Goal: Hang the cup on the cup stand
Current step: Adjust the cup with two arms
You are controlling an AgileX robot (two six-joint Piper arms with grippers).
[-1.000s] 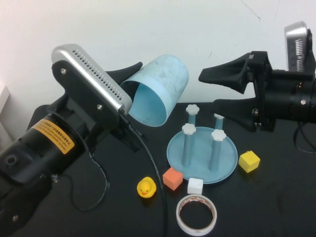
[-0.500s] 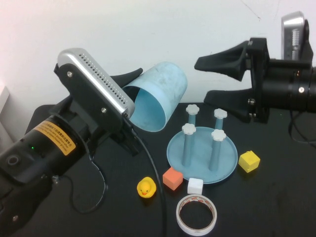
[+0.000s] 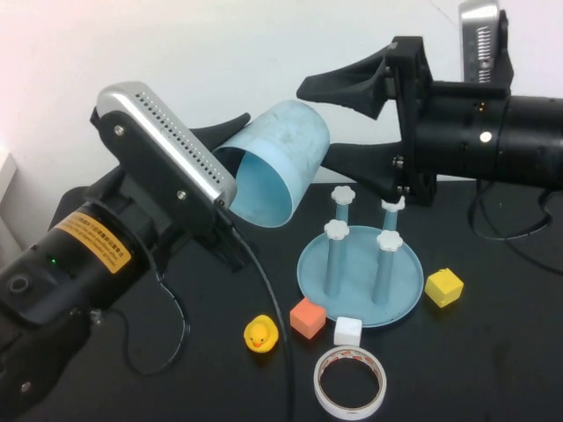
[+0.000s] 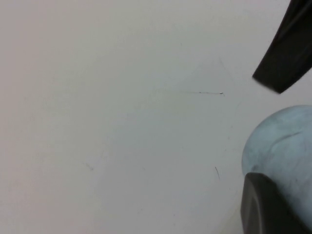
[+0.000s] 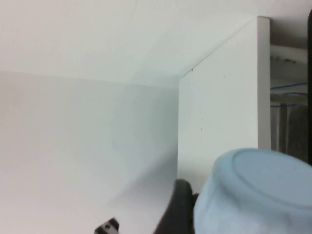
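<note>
cup (image 3: pixel 280 163) clamped in left gripper (image 3: pixel 230 149) above table, right gripper (image 3: pixel 327 123) spread wide just beside

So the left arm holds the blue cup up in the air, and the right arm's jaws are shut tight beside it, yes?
Not quite. The left gripper does hold the cup aloft, but the right gripper beside it has its jaws spread wide open, as the high view shows.

One cup (image 3: pixel 280 163), one stand (image 3: pixel 361 272) with four posts, three cubes (orange (image 3: pixel 308 317), white (image 3: pixel 347 331), yellow (image 3: pixel 443 287)), one duck (image 3: pixel 260 334), one tape roll (image 3: pixel 350 381), two claws (left (image 3: pixel 230 189), right (image 3: pixel 339 123)).
</note>
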